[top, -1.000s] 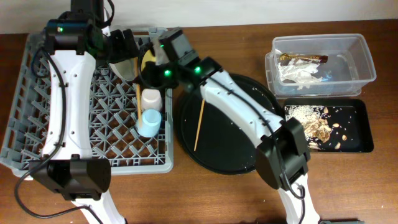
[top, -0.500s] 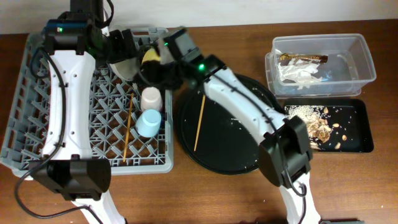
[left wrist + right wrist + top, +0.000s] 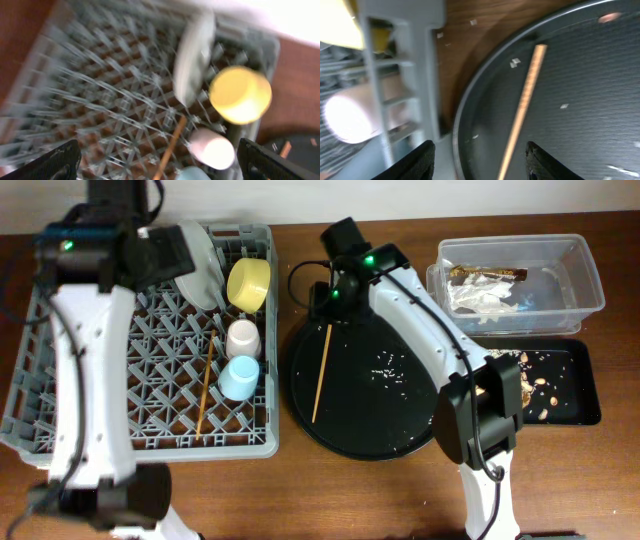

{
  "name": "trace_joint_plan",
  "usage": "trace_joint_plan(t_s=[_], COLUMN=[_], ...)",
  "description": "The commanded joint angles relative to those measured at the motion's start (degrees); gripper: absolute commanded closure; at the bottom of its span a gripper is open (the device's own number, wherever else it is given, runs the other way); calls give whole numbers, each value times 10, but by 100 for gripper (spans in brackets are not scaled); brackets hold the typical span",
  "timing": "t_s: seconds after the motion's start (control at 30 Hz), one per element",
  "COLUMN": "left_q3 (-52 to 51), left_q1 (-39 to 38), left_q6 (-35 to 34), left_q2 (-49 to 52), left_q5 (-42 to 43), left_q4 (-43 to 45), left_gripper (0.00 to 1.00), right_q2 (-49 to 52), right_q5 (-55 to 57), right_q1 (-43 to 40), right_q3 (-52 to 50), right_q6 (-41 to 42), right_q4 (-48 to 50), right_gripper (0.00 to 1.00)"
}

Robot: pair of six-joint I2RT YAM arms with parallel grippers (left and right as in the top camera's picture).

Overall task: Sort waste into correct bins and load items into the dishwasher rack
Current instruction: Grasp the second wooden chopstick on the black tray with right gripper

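The grey dishwasher rack [image 3: 100, 350] holds an upright pale plate [image 3: 200, 272], a yellow bowl [image 3: 248, 282], a pink cup [image 3: 243, 337], a blue cup [image 3: 239, 377] and one chopstick [image 3: 205, 385]. My left gripper [image 3: 172, 258] hovers open over the rack's back; its blurred wrist view shows the plate [image 3: 192, 60], bowl [image 3: 240, 95], pink cup [image 3: 212, 150] and chopstick [image 3: 170, 150] below the empty gripper [image 3: 160, 170]. My right gripper [image 3: 330, 298] is open above the second chopstick [image 3: 321, 372], which lies on the round black tray [image 3: 400, 410]. In its wrist view that chopstick [image 3: 522, 110] runs between the fingers [image 3: 412, 160] without touching them.
The clear tub [image 3: 590, 275] at the back right holds white tissue [image 3: 480, 295] and a brown wrapper [image 3: 487, 273]. The shallow black tray [image 3: 575, 385] in front of it holds food scraps and rice; my right arm covers its left part. Rice grains dot the round tray.
My right gripper opened and let go of a chopstick, which now lies in the rack, then swung right to the round tray. My left arm pulled back to the left.
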Motion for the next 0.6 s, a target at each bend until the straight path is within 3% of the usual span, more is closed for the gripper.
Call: trace_joint_plan(t_s=[0.0,0.17,0.33,0.5,0.57], left_q3=[13,13,13,13,13], left_q1=[4,4,4,4,4], left_q6=[-3,-77,-132,-172,-171], left_q2=[-81,-106,-95,-68,-55], left_q5=[-115,-203,-204,-204,-201], left_q4=[10,-15,-43,-63,-67], left_gripper=[1,1,1,1,1], right_q2=[11,70,104,140,140], right_q5=[171,179,169,151,150], right_q1=[40,61,60,58,55], right_q3=[-14,-21,-22,-23,-23], right_q6=[25,55,59,70,70], right_q4=[-7,-15,-21,-30,-30], right_gripper=[47,55,70,76,88])
